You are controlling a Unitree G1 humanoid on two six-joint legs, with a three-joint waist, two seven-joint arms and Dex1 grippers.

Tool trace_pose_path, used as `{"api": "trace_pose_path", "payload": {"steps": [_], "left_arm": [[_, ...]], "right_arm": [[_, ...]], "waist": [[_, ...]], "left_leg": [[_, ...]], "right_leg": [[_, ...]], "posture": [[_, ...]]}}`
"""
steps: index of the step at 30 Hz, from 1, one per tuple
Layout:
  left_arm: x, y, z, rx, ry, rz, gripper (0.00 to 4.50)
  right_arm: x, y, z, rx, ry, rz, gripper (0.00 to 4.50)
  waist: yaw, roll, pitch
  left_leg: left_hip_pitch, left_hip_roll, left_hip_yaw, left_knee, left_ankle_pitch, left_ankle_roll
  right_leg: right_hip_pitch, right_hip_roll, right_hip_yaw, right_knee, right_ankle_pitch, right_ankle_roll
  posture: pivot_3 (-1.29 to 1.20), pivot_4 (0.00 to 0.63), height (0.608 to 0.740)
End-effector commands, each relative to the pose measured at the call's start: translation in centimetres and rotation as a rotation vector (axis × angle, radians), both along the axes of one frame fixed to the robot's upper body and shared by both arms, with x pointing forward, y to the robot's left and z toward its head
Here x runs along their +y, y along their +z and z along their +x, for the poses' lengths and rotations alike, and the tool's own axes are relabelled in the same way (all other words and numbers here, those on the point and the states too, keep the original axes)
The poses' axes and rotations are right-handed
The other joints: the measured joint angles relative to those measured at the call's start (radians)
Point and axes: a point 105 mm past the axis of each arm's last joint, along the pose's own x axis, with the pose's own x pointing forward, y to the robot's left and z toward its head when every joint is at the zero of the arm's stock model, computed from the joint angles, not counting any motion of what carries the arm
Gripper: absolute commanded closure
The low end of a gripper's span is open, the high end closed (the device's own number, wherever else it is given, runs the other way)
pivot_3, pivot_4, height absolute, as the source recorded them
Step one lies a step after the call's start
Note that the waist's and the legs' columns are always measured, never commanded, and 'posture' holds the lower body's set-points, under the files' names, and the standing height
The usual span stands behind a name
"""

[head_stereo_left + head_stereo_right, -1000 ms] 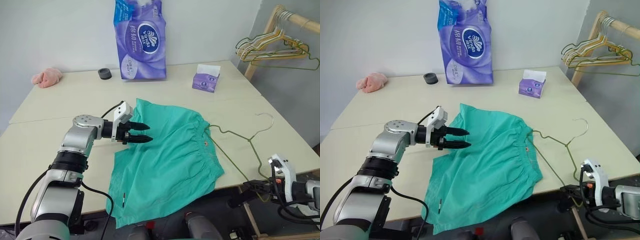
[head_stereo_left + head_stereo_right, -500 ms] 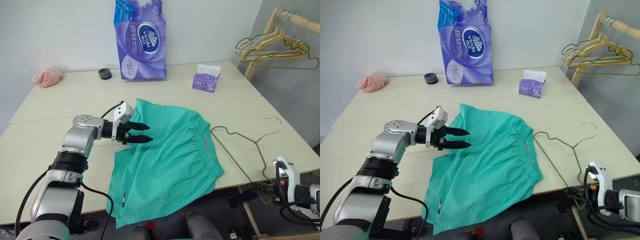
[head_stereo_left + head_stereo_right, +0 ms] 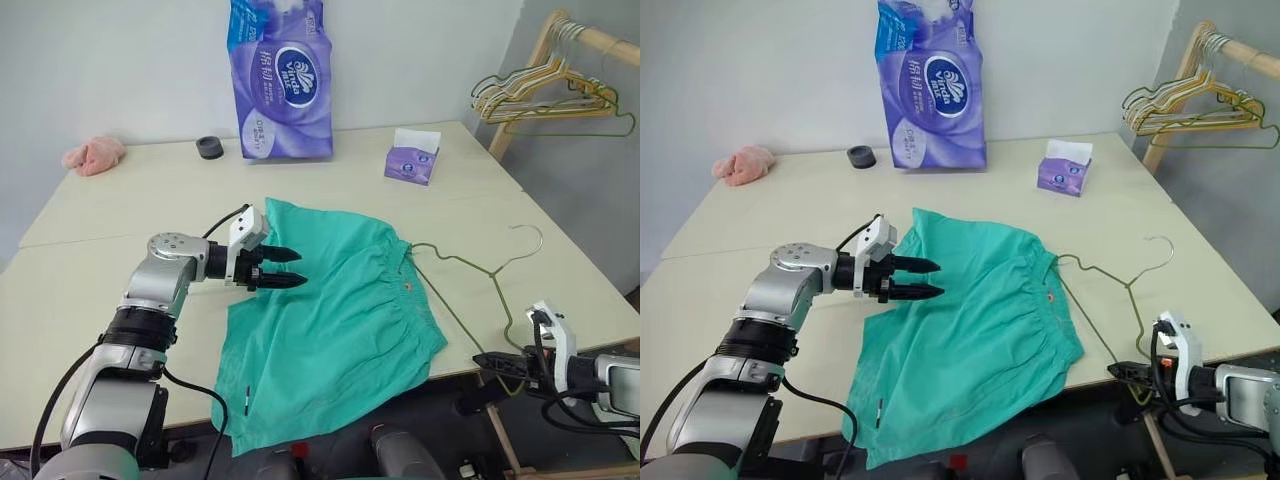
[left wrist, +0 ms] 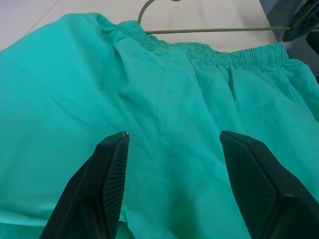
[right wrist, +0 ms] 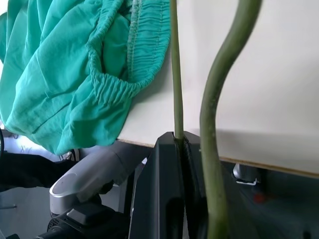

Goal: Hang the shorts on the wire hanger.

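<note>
Left gripper (image 3: 287, 279) hovers spread over the teal-green cloth shorts (image 3: 335, 320) mid-frame; lower right, right gripper (image 3: 490, 360) is clamped on the thin olive-green wire hanger (image 3: 470, 275).

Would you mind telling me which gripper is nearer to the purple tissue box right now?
Left. The left gripper hovers over the shorts mid-table, while the right gripper is at the table's near edge, shut on the wire hanger, farther from the tissue box.

A laundry-testing room: pale table (image 3: 90, 290), wooden hanger rack (image 3: 560, 60).
</note>
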Motion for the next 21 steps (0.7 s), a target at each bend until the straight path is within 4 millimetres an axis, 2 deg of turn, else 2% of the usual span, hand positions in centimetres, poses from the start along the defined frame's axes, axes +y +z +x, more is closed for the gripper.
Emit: {"api": "trace_pose_path", "payload": {"steps": [1,7,14,21], "left_arm": [[0.0,1.2,0.2,-0.068,0.005,-0.018,1.43],[-0.1,1.3,0.2,-0.095,-0.001,-0.013,1.43],[-0.3,1.3,0.4,-0.098,-0.001,-0.013,1.43],[0.0,1.4,0.4,-0.099,0.010,-0.008,1.43]], "right_arm": [[-0.6,1.0,0.1,-0.026,-0.009,-0.007,4.50],[-0.2,0.0,-0.7,0.012,0.003,-0.010,4.50],[0.9,-0.9,-0.3,0.029,0.035,0.014,4.50],[1.7,0.8,-0.1,0.012,0.140,0.064,4.50]], "waist": [[0.001,0.000,0.000],[0.002,0.000,0.000],[0.000,0.000,0.000],[0.001,0.000,0.000]], "left_leg": [[0.000,0.000,0.000,0.000,0.000,0.000],[0.000,0.000,0.000,0.000,0.000,0.000],[0.000,0.000,0.000,0.000,0.000,0.000],[0.000,0.000,0.000,0.000,0.000,0.000]], "right_leg": [[0.000,0.000,0.000,0.000,0.000,0.000],[0.000,0.000,0.000,0.000,0.000,0.000],[0.000,0.001,0.000,0.000,0.000,0.000],[0.000,0.001,0.000,0.000,0.000,0.000]], "posture": [[-0.19,0.060,0.740],[-0.19,0.061,0.740],[-0.19,0.059,0.740],[-0.18,0.058,0.740]]}}
